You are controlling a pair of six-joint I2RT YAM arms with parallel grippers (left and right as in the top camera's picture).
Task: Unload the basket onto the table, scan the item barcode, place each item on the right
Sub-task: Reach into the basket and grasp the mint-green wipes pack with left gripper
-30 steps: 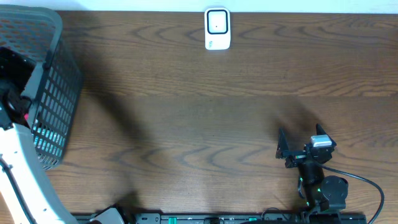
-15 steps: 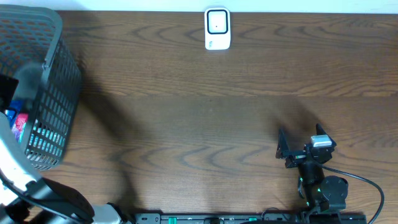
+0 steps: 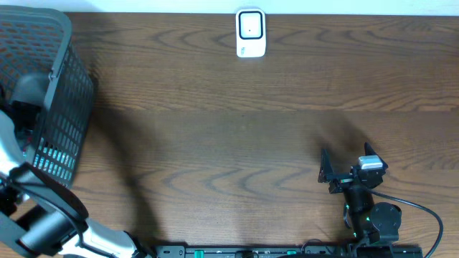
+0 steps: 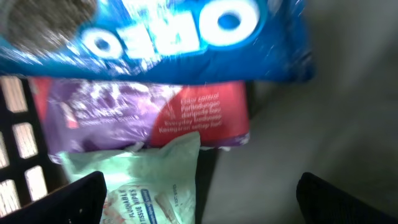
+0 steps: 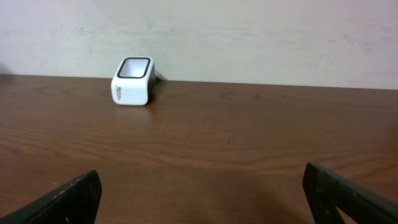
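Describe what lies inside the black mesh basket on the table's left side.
Inside the basket, the left wrist view shows a blue Oreo pack, a purple-and-red pack and a pale green wipes pack, overlapping. Anything beneath them is covered.

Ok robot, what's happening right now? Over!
Left gripper open, empty, in the basket above blue Oreo pack, purple pack, green wipes. Right gripper open, empty, facing the scanner. No item picked yet. Nothing blocks the scanner.

- The basket (image 3: 68, 107) runs off the overhead view's left edge, and the left arm (image 3: 46, 197) hides most of what lies inside it.
- Inside the basket, the blue packet (image 4: 155, 37) is blurred and its top is cut off.
- Inside the basket, the green wipes pack (image 4: 152, 186) is cut off at the bottom.
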